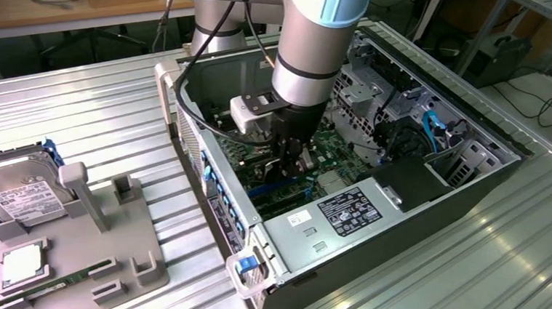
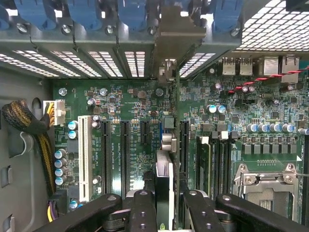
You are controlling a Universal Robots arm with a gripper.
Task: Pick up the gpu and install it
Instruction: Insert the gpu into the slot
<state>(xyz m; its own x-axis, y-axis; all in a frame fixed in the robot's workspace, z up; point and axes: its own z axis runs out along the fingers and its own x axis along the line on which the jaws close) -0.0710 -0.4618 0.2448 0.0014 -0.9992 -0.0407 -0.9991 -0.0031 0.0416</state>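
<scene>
The robot's black two-fingered hand (image 1: 291,161) is lowered inside the open grey desktop computer case (image 1: 379,227), at the centre of the exterior view, its fingers closed on the gpu (image 2: 163,186), a thin flat black expansion card with a silvery metal end bracket. In the wrist view the card shows edge-on at lower centre between the black fingers (image 2: 142,210), held on its two flat faces; judging by this, the grip leaves the lower connector edge free to meet the board.

The card's long axis runs up the wrist frame, parallel to the long black expansion slots (image 2: 124,150) on the green motherboard (image 2: 231,145). Its bracket end (image 2: 176,43) points toward the case's perforated rear wall with the blue slot latches (image 2: 133,12), at the top of that frame. The card appears to stand over the slot at mid-frame; whether it is seated cannot be told.

On the ribbed metal bench (image 1: 88,102), at the exterior view's left, a grey parts holder (image 1: 79,263) carries a silver hard drive with a white label (image 1: 16,194) and a narrow green memory stick (image 1: 61,280).
</scene>
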